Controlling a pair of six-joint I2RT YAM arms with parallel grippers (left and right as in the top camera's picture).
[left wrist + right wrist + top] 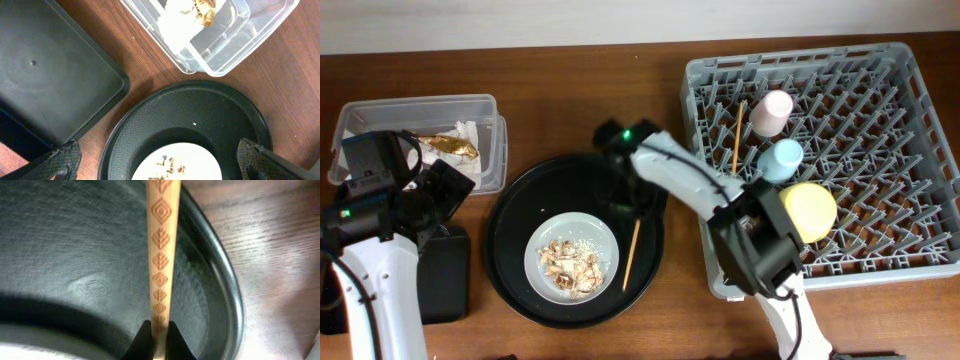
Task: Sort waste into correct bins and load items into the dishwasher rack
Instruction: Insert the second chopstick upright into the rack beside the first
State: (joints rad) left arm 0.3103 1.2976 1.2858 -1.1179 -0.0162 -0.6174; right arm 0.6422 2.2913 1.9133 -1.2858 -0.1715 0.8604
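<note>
My right gripper [640,210] [159,340] is shut on one carved wooden chopstick [161,240] [632,255], which lies in the right half of the round black tray. The other chopstick [738,135] stands in the grey dishwasher rack [695,75] with the pink cup [774,112], the light-blue cup [780,158] and the yellow bowl [808,210]. A pale plate [545,245] [200,160] bears food scraps [572,268] [167,167]. The clear box [490,105] [220,65] holds the napkin [175,25] and gold wrapper [448,147]. My left gripper [450,190] [160,160] hangs open and holds nothing.
The large round black tray [510,230] [200,110] [75,255] sits between the clear box and the rack. A flat black rectangular tray [445,275] [50,75] lies at the front left under my left arm. Bare wood shows right of the round tray's rim.
</note>
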